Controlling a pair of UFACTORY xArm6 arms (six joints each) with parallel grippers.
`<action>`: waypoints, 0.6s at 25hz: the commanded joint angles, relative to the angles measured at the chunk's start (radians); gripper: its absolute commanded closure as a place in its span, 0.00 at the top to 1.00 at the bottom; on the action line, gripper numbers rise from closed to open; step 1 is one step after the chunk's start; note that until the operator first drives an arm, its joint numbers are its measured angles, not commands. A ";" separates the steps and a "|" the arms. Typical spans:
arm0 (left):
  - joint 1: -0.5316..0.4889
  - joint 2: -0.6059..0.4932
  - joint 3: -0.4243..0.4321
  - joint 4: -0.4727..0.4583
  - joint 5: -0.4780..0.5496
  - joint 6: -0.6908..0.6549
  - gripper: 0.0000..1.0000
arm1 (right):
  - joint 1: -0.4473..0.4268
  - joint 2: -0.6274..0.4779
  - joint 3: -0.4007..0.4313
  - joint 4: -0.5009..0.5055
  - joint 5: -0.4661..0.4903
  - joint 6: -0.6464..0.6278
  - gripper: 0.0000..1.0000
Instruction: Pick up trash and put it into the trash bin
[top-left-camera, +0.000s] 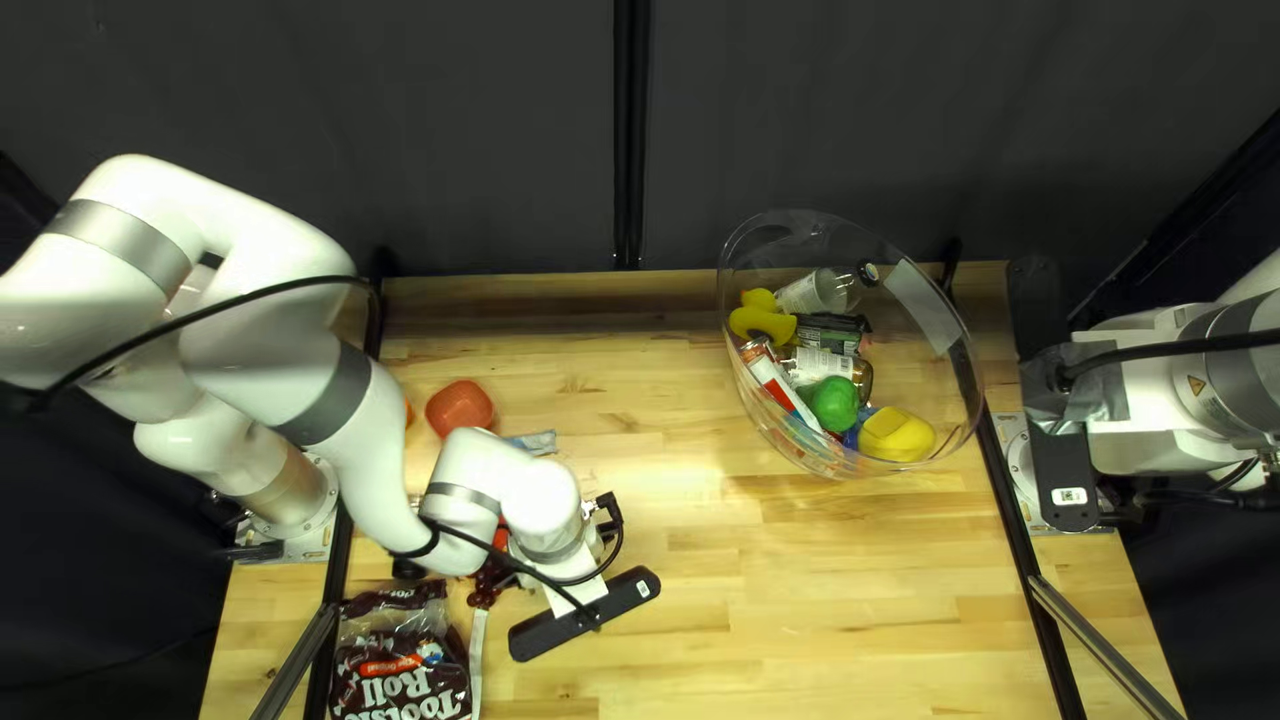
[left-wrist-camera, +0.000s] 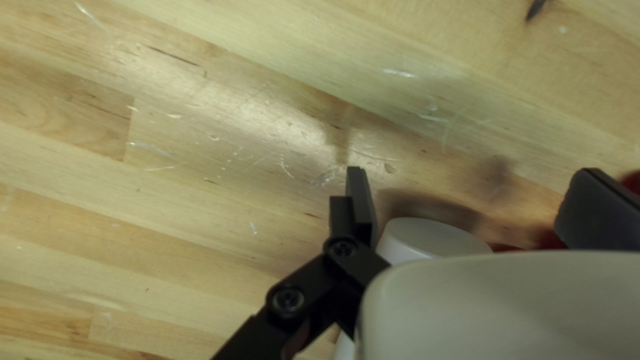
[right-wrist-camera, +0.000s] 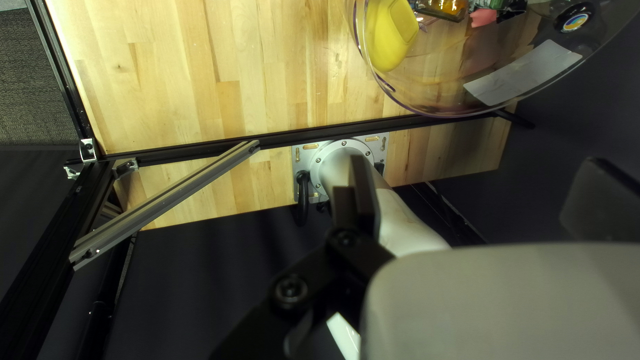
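Left gripper (top-left-camera: 576, 598) was low over the left part of the table, its tips hidden in the top left view. Left wrist view had the left gripper (left-wrist-camera: 470, 193) released — fingers (left-wrist-camera: 362, 200) wide apart, a white cylinder (left-wrist-camera: 427, 235) partly visible between them, near one finger and apart from the other. Couldn't tell whether it touched the near one. Some red showed beside the other finger.

Trash on the table: candy bag (top-left-camera: 400, 674) at the near left, pale strip (top-left-camera: 476, 654) right beside it. Dark red thing (top-left-camera: 488, 583) sat just beyond the bag, partly under my left arm. Red ball (top-left-camera: 460, 407) was farther back, blue-grey scrap (top-left-camera: 535, 442) near it, mostly behind the arm.

Clear bin (top-left-camera: 967, 394) stood at the far right of the table. Inside I had a clear bottle (top-left-camera: 816, 290), green ball (top-left-camera: 835, 403) and yellow lump (top-left-camera: 896, 436).

Right gripper (top-left-camera: 1120, 400) was over at the right edge by its own base — also released, fingers spread. Right wrist view showed the arm's base (right-wrist-camera: 343, 145) ahead, bin off to one side.
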 commanded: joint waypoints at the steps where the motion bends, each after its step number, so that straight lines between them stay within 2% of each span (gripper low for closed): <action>1: 0.015 -0.004 0.010 -0.003 -0.008 0.006 1.00 | 0.000 0.000 0.000 0.000 0.000 0.000 1.00; 6: 0.042 -0.010 0.019 0.017 -0.015 -0.003 1.00 | 0.000 0.000 0.000 0.000 0.000 0.000 1.00; 12: 0.098 0.044 -0.055 0.101 0.000 -0.043 1.00 | 0.000 0.000 0.000 0.000 0.000 0.000 1.00; 15: 0.091 0.055 -0.067 0.142 -0.005 -0.093 1.00 | 0.000 0.000 0.000 0.000 0.000 0.000 1.00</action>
